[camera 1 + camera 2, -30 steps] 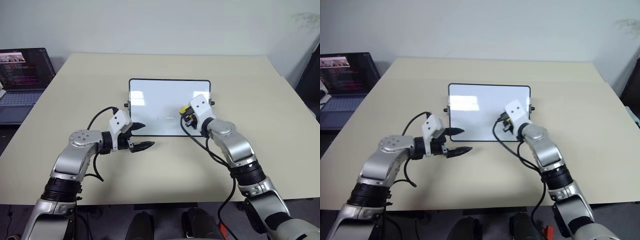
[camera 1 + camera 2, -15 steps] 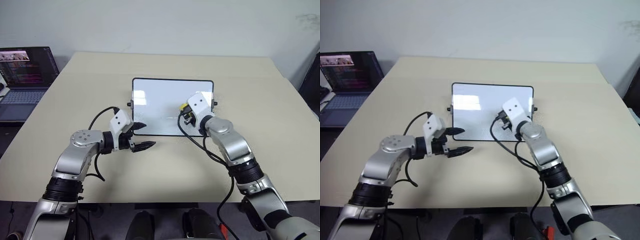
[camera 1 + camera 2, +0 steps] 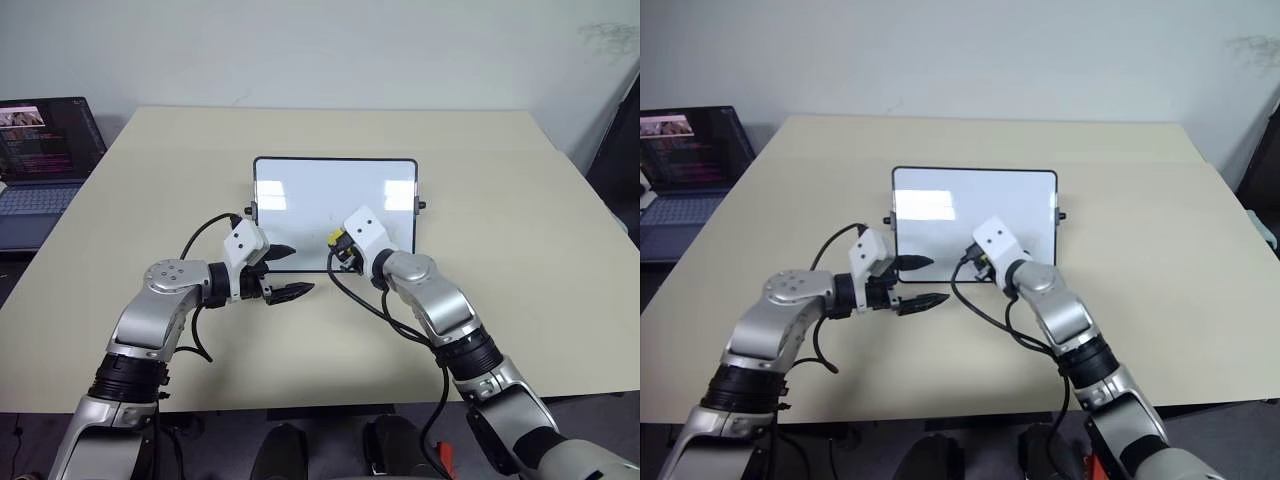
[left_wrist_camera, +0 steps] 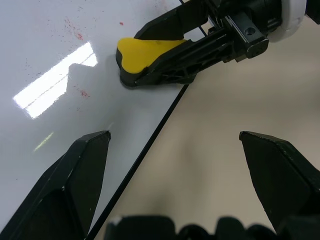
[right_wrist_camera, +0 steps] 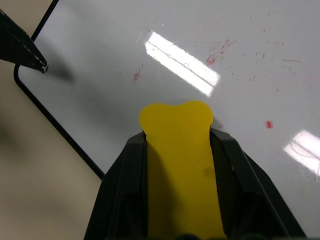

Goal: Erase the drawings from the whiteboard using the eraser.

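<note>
The whiteboard (image 3: 320,195) lies flat in the middle of the table, white with a thin black frame. My right gripper (image 3: 342,245) is shut on the yellow eraser (image 5: 179,150), whose dark underside rests on the board near its front edge, about midway across. Of the drawings, faint red specks (image 5: 219,52) and smudges (image 4: 78,35) dot the surface around the eraser. My left gripper (image 3: 288,272) is open at the board's front left corner, one fingertip (image 5: 31,56) over the board and the other over the table.
The beige table (image 3: 520,230) has bare room on all sides of the board. An open laptop (image 3: 45,150) with a lit screen sits beyond the table's left edge. Black cables loop from both wrists over the tabletop.
My right gripper has slid the eraser leftward across the board, from its right part to near the middle of the front edge. The left gripper has stayed put.
</note>
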Tool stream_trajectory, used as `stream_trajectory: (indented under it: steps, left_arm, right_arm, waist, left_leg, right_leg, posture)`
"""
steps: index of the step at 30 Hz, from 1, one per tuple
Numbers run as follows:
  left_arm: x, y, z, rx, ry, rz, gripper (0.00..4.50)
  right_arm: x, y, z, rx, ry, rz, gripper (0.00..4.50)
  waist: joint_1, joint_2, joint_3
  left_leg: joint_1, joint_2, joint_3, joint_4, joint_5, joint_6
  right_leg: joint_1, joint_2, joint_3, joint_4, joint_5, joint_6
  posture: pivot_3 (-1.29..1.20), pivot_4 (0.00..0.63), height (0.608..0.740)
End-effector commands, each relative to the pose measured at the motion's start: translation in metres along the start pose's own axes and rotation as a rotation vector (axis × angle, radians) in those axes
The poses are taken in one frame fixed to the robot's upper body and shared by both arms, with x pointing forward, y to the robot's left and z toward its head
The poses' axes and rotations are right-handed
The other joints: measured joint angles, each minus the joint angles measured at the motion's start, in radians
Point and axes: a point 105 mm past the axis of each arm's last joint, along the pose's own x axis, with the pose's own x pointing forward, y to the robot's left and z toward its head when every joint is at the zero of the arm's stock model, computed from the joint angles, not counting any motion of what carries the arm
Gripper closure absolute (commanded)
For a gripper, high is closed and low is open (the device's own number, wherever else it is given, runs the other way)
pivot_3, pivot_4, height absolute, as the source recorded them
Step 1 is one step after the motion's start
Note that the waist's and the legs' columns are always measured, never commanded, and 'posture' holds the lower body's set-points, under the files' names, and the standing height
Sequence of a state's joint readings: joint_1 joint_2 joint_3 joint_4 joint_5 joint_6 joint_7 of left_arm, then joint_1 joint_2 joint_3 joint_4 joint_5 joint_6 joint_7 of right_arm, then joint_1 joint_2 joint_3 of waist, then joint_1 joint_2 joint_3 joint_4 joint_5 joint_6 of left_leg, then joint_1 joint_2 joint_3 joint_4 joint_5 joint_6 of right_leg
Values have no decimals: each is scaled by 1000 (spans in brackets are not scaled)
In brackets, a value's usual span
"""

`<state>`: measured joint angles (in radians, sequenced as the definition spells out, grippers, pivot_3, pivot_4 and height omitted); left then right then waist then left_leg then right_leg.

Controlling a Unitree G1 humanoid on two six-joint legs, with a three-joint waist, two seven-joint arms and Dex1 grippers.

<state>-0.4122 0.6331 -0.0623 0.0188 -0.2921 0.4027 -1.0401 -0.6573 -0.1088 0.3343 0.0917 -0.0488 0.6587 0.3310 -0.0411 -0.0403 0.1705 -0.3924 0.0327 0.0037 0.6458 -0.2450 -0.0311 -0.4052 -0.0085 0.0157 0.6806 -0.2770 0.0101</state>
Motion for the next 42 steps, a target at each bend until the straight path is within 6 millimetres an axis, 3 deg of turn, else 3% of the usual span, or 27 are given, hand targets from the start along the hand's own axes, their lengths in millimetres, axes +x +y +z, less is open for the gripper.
stream_trajectory:
  steps: [1, 7, 12, 15, 19, 21, 29, 31, 33, 39, 42]
  left_arm:
    - [-2, 2, 11, 38, -26, 2, 0]
    - [-2, 1, 10, 37, -25, 3, 0]
    - [-2, 1, 11, 38, -25, 0, 0]
    - [-2, 2, 11, 39, -25, 1, 0]
    - [-3, 4, 10, 37, -21, 15, 0]
    - [-5, 5, 10, 36, -19, 24, 0]
    - [-13, 9, 6, 30, -6, 60, 0]
    - [-14, 10, 6, 31, -4, 64, 0]
    - [-14, 10, 6, 32, -4, 66, 0]
    - [-13, 11, 7, 34, -4, 66, 0]
    - [-13, 12, 6, 35, 2, 66, 0]
  right_arm:
    - [-7, -42, -20, -3, 75, -162, 3180]
    - [-15, -52, -31, 6, 109, -182, 3180]
    - [-14, -52, -27, 19, 95, -182, 3180]
    - [-5, -31, -20, 12, 76, -98, 3180]
    - [6, 16, -7, -3, 36, 93, 3180]
    - [8, 18, -4, -18, 30, 93, 3180]
    - [8, -59, 24, -71, -65, -237, 3181]
    - [8, -63, 27, -69, -75, -246, 3181]
    - [12, -55, 23, -73, -52, -188, 3181]
    - [14, 2, -5, -104, 51, 90, 3181]
    - [13, 3, -6, -128, 46, 68, 3181]
  waist:
    - [2, 0, 0]
    - [13, 0, 0]
    - [13, 0, 0]
    - [12, 0, 0]
    - [1, 0, 0]
    - [-4, 0, 0]
    - [5, 1, 1]
    - [11, 1, 1]
    - [11, 1, 1]
    - [5, 1, 1]
    - [5, 1, 1]
  left_leg:
    - [0, 0, 0, 0, 0, 0]
    - [0, -1, -1, 0, 0, 0]
    - [0, -1, -1, 0, 0, 0]
    - [0, -1, 0, 0, 0, 0]
    - [0, 0, 0, 0, 0, 0]
    - [0, 1, 0, -1, 0, 0]
    - [-2, 0, -1, 0, 0, 0]
    - [-2, 0, -1, 0, 0, 0]
    - [-2, 0, -1, -1, 0, 0]
    - [-2, 0, 0, -1, 0, 0]
    - [-1, 1, -1, -1, 0, 1]
  right_leg:
    - [0, 0, 0, 0, 0, 0]
    - [1, -1, -1, 0, 0, 0]
    - [1, -1, -1, 0, 0, 0]
    - [1, -1, 0, 0, 0, 0]
    - [0, 0, 0, 0, 0, 0]
    - [0, 1, 0, 0, 0, 0]
    - [-1, 0, -1, 0, 0, -1]
    - [-1, -1, -1, 0, 0, -1]
    - [-1, -1, -1, -1, 1, -3]
    - [-1, -1, -1, -1, 2, -4]
    - [-1, 0, -1, 0, 0, -2]
  posture:
    - [0, 150, 740]
    - [0, 150, 740]
    - [0, 150, 740]
    - [0, 150, 740]
    - [0, 150, 740]
    - [0, 150, 740]
    - [0, 150, 740]
    - [0, 150, 740]
    - [0, 150, 740]
    - [0, 150, 740]
    - [0, 150, 740]
